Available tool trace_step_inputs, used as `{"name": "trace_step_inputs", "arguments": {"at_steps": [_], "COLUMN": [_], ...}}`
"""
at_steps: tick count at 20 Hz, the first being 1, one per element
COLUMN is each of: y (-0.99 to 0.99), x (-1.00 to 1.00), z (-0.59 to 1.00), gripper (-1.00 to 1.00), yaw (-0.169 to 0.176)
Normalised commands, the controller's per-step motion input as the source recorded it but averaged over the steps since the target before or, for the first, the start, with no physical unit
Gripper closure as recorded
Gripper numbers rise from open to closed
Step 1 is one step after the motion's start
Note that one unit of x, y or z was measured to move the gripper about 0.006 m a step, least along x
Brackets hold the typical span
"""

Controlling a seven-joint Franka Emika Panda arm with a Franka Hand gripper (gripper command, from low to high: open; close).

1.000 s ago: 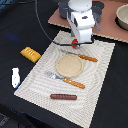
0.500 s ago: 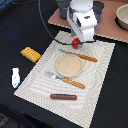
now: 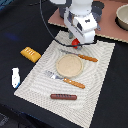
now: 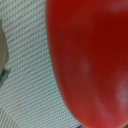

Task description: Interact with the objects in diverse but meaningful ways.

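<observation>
A: Nearest me a sausage [image 3: 63, 96] lay on the woven mat [image 3: 100, 95], the little bottle [image 3: 15, 77] off it on the dark counter [image 3: 15, 30]. Any label?

B: Too blurred to read. Farther in, a fork [image 3: 65, 80] and knife [image 3: 80, 56] flanked the plate [image 3: 69, 65] like a place setting, with the bread block [image 3: 30, 53] just off the mat's edge.

A: And at the back?

B: The end effector [image 3: 75, 40] hung low over the tomato [image 3: 75, 43], which filled the wrist view [image 4: 90, 60]. Whether it had hold of it, I couldn't tell.
</observation>
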Motion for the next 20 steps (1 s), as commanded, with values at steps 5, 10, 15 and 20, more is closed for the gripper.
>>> {"name": "trace_step_inputs", "arguments": {"at_steps": [5, 10, 15, 20], "y": [0.11, 0.1, -0.15, -0.34], "x": [0.44, 0.48, 0.18, 0.0], "z": [0.0, 0.05, 0.91, 1.0], "gripper": [1.0, 1.0, 1.0, 1.0], "yaw": [0.013, 0.005, -0.024, -0.089]}}
